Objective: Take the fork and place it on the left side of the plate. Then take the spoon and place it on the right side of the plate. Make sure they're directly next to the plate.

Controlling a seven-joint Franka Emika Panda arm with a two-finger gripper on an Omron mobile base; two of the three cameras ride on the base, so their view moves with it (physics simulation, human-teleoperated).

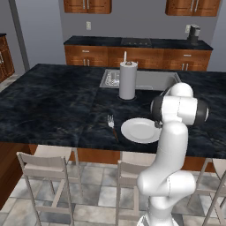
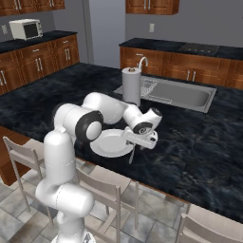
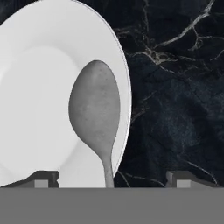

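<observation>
The end effector [image 3: 111, 180] shows in the hand view as two small dark finger tips [image 3: 43, 179] set wide apart at the bottom of the frame, with the slim handle of the all silver-grey metal spoon [image 3: 95, 109] rising between them. The tips do not close against the handle, so the end effector stands released around it; whether the spoon hangs from it or rests on something I cannot tell. The spoon's oval bowl lies in front of the right part of the plain round white dinner plate [image 3: 35, 87], close to the plate's rim, with the black marbled surface [image 3: 175, 109] beyond that rim.

In the right base view the end effector [image 2: 142, 142] hangs low at the near right edge of the plate [image 2: 110, 143], and the spoon [image 2: 131, 156] shows as a thin sliver just below it, over the surface [image 2: 199, 142] near the front edge.

In the left base view the small fork with silver tines and a thin dark brownish handle [image 1: 112, 126] lies flat on the surface [image 1: 53, 106] just beside the left rim of the plate [image 1: 140, 130], tines pointing away from the robot. Behind the plate stands an upright white paper-towel roll [image 1: 128, 80], in front of a steel sink [image 1: 152, 80]. Pale wooden chairs [image 1: 46, 170] stand along the near side.
</observation>
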